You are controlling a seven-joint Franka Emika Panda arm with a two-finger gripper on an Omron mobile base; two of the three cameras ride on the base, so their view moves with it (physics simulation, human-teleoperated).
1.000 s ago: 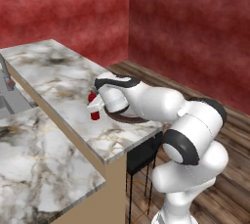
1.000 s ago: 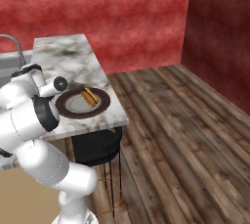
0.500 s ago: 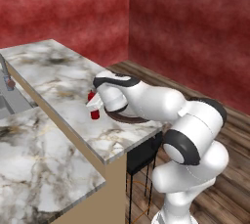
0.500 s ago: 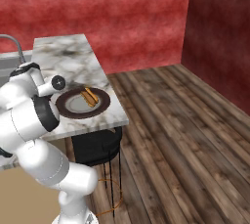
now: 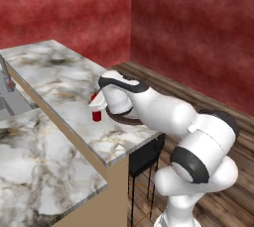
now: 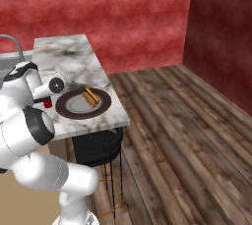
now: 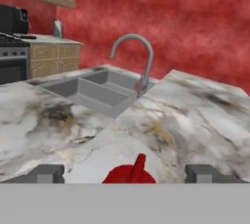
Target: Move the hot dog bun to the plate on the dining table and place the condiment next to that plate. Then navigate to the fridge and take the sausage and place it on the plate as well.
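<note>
Red condiment (image 5: 96,112) is standing mid-frame just beside the plate (image 6: 66,113), bun (image 6: 90,98) already resting on it, gripper (image 7: 125,173) spreading wide around the nozzle; next comes lifting clear, moving over the plate.

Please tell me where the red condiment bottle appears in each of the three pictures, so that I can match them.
Left base view: the condiment stands at centre-left on the dining table, just left of the plate, partly behind the arm.
Right base view: far left, beside the plate's left rim.
Hand view: bottom centre, its nozzle top between the two open finger tips.
Shared landmark: the marbled table top.
</note>
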